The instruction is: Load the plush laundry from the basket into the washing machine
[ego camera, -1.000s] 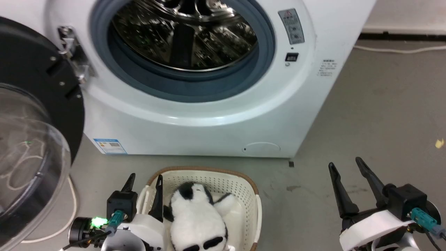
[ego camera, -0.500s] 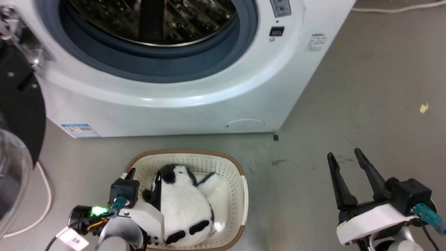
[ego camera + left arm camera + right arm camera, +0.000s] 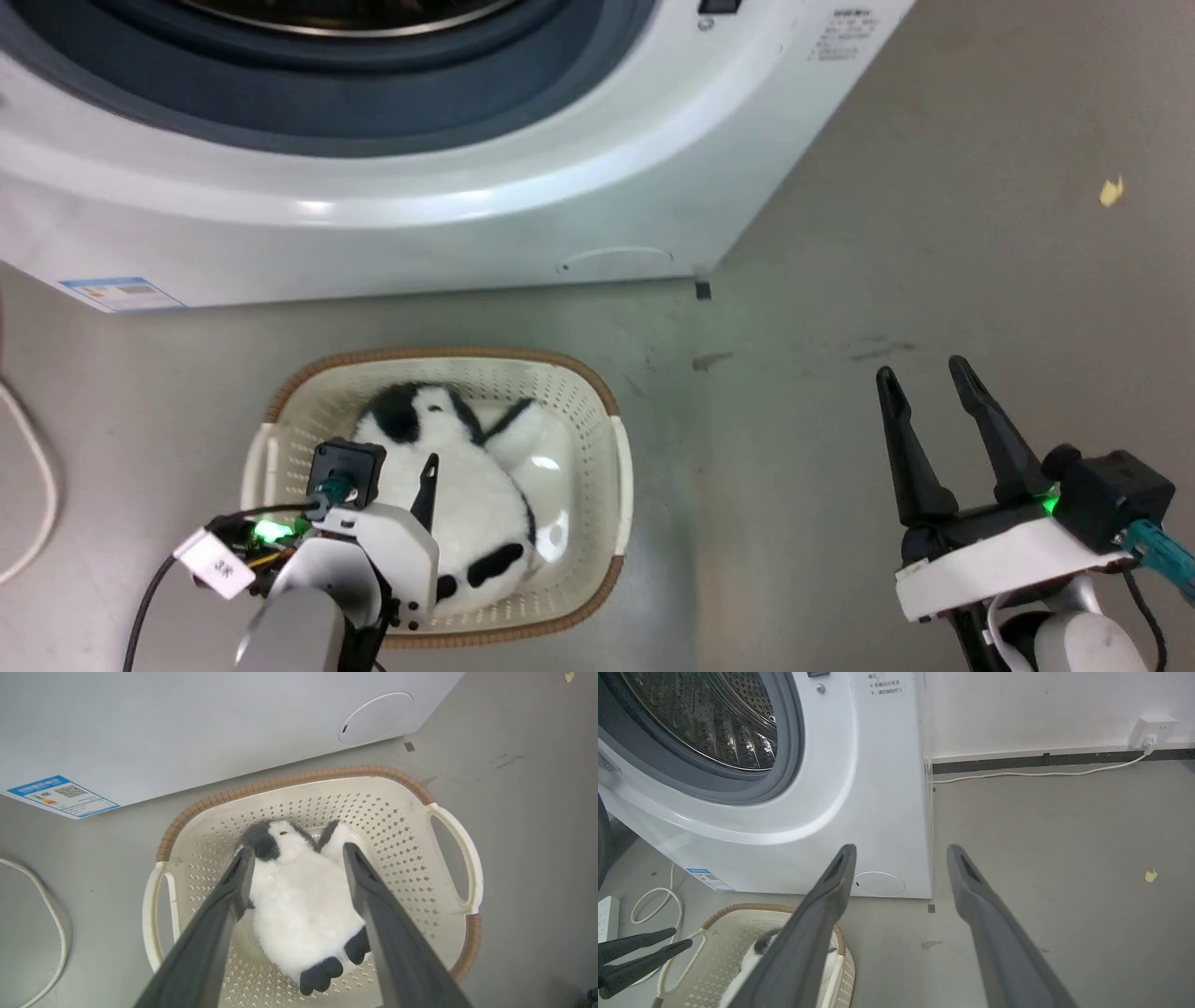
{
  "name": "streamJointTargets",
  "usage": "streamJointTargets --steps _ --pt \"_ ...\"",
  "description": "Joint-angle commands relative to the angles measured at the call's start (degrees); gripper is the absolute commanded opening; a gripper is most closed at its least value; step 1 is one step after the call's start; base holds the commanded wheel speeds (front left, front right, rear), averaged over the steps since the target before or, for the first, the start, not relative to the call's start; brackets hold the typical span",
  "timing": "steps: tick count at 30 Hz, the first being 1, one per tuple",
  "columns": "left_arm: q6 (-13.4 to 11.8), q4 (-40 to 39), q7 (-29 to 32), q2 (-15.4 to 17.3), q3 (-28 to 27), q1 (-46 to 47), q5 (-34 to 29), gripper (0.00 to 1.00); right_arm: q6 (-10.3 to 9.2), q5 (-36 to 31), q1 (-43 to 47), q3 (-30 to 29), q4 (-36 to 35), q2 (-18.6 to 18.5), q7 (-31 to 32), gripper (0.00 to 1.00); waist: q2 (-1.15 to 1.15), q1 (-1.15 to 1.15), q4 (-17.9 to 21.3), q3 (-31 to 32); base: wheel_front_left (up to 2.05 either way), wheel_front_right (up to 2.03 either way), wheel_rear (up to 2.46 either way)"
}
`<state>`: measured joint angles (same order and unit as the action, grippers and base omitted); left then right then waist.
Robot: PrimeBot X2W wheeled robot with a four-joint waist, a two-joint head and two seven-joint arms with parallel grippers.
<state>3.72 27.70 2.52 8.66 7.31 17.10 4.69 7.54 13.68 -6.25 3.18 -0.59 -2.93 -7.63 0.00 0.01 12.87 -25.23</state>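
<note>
- Holds the left gripper [image 3: 299, 851] above the basket [image 3: 299, 777] with the fingers spread wide, one on each side of the plush laundry [image 3: 303, 896]. Reads as a line-up for a grasp across the torso. Cannot tell whether the tips touch the fur.
- Finds the plush laundry lying on its back on the basket's bottom, head toward the washing machine [image 3: 373, 233], black feet toward the robot. Nothing gripped yet.
- Parks the right gripper [image 3: 920, 369] well apart to the right over bare floor, fingers apart and empty. Probably held out of the left arm's way.
- Has the basket standing on the floor just in front of the washer, below the door opening, so the lift to the drum [image 3: 714, 723] looks short.
- Shows the drum open behind the grey door seal [image 3: 787, 742].
- Takes in, round about:
  - a white cable [image 3: 46, 896] looping on the floor beside the basket
  - a blue label [image 3: 60, 795] and a round hatch [image 3: 376, 718] low on the washer's front
  - a yellow scrap [image 3: 1109, 191] far off
  - a wall socket [image 3: 1153, 730]
- Counts as obstacles:
  - the perforated walls and brown rim close about the toy, leaving the fingers little room
  - the washer's curved front and seal, to be cleared on the way up
  - soft fur, likely to slip out of a shallow pinch
</note>
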Motion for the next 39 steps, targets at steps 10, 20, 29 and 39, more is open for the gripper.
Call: streamJointTargets --steps 10,20,29,39 --pt "0.93 10.15 6.02 2.83 1.41 7.11 3.17 1.0 -0.03 3.29 -2.8 1.76 -0.15 0.04 -1.67 1.0 0.0 -0.01 3.58 -6.66 0.0 0.0 0.0" --pt "0.55 17.88 12.6 5.11 2.53 12.9 4.78 1.0 -0.04 6.54 -4.41 3.0 -0.1 0.04 -2.86 1.0 0.0 -0.01 6.19 -12.24 0.0 0.0 0.0" --pt "-0.75 22.78 15.85 5.81 3.87 18.41 5.67 1.0 -0.04 8.52 -5.02 3.93 -0.1 0.04 -3.82 1.0 0.0 -0.01 7.67 -16.45 0.0 0.0 0.0" --pt "-1.69 28.82 17.4 7.44 6.37 23.64 6.08 1.0 -0.05 10.77 -6.0 5.63 0.11 0.05 -5.02 1.0 0.0 -0.01 9.57 -21.54 0.0 0.0 0.0"
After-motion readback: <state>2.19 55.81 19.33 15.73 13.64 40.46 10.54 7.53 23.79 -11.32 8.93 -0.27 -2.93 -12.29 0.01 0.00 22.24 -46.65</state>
